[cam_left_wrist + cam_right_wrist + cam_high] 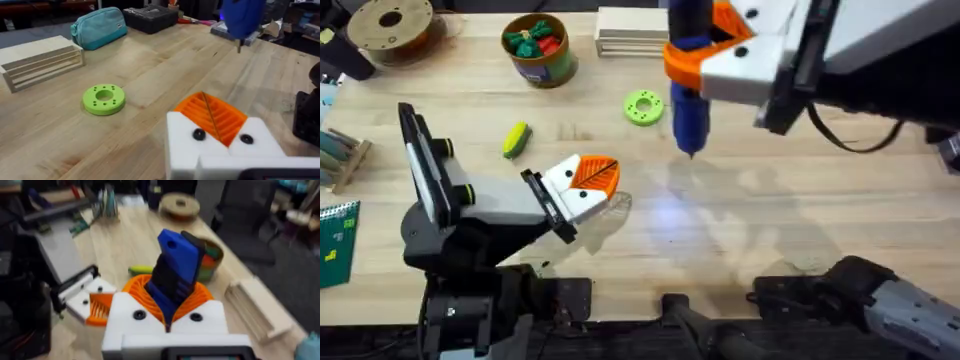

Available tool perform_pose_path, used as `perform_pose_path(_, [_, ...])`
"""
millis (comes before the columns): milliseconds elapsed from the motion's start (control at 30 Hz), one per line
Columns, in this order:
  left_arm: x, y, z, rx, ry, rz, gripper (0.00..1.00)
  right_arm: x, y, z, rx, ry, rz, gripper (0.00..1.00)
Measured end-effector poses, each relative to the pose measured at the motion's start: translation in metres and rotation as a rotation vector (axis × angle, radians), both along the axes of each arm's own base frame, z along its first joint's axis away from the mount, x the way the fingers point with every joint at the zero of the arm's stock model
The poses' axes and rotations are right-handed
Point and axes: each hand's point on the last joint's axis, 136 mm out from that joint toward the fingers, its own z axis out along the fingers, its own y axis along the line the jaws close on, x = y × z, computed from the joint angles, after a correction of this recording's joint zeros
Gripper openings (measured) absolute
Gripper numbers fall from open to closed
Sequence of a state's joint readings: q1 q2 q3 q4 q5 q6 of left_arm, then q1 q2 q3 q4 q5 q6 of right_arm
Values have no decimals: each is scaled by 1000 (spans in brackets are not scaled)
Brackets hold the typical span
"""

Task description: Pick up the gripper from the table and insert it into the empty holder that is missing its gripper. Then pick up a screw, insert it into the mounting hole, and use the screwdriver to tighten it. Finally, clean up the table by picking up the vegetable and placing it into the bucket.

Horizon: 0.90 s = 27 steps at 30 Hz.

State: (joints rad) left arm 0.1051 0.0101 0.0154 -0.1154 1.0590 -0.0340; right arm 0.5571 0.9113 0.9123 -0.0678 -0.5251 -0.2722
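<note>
Nearest the bases, the left end effector (588, 183) rests low over the tabletop (770, 220), its orange ribbed pads (212, 116) pressed together, closed on nothing; both white mounts carry their wedges, so the holder looks already filled. Just beyond it to the left lies the vegetable (516, 140), yellow and green, on its side on bare wood, well apart from both arms; judged light, hard plastic, rounded and likely to roll or squirt out, so take it across the middle of its short width, pads square to the long axis. Past the left end effector sits a green ring disc (644, 107), untouched. Farther right, the right end effector (705, 62) hangs raised, clamped on the screwdriver (690, 95); fat blue barrel stiff and smooth, held upright near its upper part, tip pointing down clear of the wood; top-heavy in the grip, could pivot if squeezed loosely. Farthest back stands the bucket (538, 50), upright, red and green toy pieces inside, mouth open from above; light tub, may slide if bumped.
</note>
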Motion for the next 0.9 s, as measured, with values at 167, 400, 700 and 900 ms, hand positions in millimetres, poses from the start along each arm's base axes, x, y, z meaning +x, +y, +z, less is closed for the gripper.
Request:
perform_pose_path(167, [0,0,0,0,0,0,5,5,19,5,25,-53,42,10])
perform_pose_path(400, [0,0,0,0,0,0,5,7,39,24,91,-150,87,9])
perform_pose_path(700, [0,0,0,0,0,0,5,-1,55,62,261,-204,136,9])
perform_pose_path(900, [0,0,0,0,0,0,5,-14,77,53,289,-101,212,9])
